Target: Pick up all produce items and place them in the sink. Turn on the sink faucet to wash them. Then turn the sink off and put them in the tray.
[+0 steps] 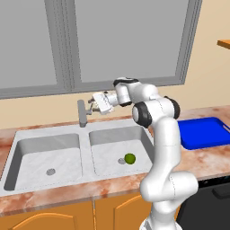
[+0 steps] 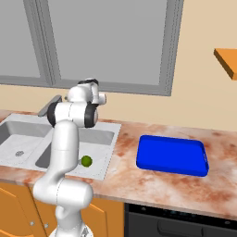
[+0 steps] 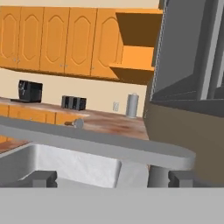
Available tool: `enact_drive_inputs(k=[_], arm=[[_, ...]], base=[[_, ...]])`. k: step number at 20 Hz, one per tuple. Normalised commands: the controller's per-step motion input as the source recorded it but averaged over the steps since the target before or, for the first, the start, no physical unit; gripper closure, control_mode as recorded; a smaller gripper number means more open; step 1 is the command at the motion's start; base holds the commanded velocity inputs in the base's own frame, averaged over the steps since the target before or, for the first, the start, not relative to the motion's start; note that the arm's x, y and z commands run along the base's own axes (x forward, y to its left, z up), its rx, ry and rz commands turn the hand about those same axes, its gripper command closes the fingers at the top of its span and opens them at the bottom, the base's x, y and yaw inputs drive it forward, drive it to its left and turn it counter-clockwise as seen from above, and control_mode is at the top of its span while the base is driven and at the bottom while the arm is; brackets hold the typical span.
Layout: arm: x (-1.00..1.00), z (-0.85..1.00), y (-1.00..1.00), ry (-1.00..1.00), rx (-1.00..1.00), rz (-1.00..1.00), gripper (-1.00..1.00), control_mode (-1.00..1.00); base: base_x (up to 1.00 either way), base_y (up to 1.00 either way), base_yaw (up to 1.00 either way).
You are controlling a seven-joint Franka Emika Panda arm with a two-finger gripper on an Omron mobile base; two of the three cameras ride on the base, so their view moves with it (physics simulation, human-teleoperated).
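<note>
- Nearest me, the front edge of the table (image 1: pixel 67 197) runs over orange cabinet doors (image 1: pixel 45 220), with a dark appliance front (image 2: pixel 185 224) lower on the right.
- The arm rises from the near side and crosses in front of the right bowl's right rim.
- I see the sink (image 1: pixel 85 148) set into the table, two bowls split by a narrow divider.
- The lime (image 1: pixel 130 158) lies on the floor of the right bowl, just beside that bowl's drain (image 1: pixel 121 161) and apart from the walls.
- The left bowl has bare floor around its own drain (image 1: pixel 50 171).
- To the right, the blue tray (image 2: pixel 171 155) lies flat on the table, well apart from the sink, with marbled surface on all sides of it.
- Behind the divider stands the faucet (image 1: pixel 82 113), upright at the sink's back edge.
- The pincer (image 1: pixel 91 108) is level with the faucet's top, just beside its right side; its fingers (image 3: pixel 43 178) stand wide apart with the grey spout bar (image 3: pixel 109 146) crossing just above them, nothing clamped.
- Farthest back, the window (image 1: pixel 112 40) and its grey frame sit above the cream wall.
</note>
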Motion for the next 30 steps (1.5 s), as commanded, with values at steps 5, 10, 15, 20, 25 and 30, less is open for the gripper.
enact_drive_inputs(k=[5,10,15,20,25,30], arm=[[-0.39,0.30,-0.08,-0.12,0.00,0.00,-1.00,-1.00],[-0.30,0.03,-0.15,-0.12,0.00,0.00,-1.00,-1.00],[-0.37,0.20,-0.30,-0.16,0.00,0.00,-1.00,-1.00],[-0.49,0.29,-0.29,-0.19,0.00,0.00,-1.00,-1.00],[-0.58,0.27,-0.31,-0.21,0.00,0.00,-1.00,-1.00],[-0.67,0.41,-0.24,-0.20,0.00,0.00,-1.00,-1.00]], base=[[0.00,0.00,0.00],[0.00,0.00,0.00],[0.00,0.00,0.00],[0.00,0.00,0.00],[0.00,0.00,0.00],[0.00,0.00,0.00]])
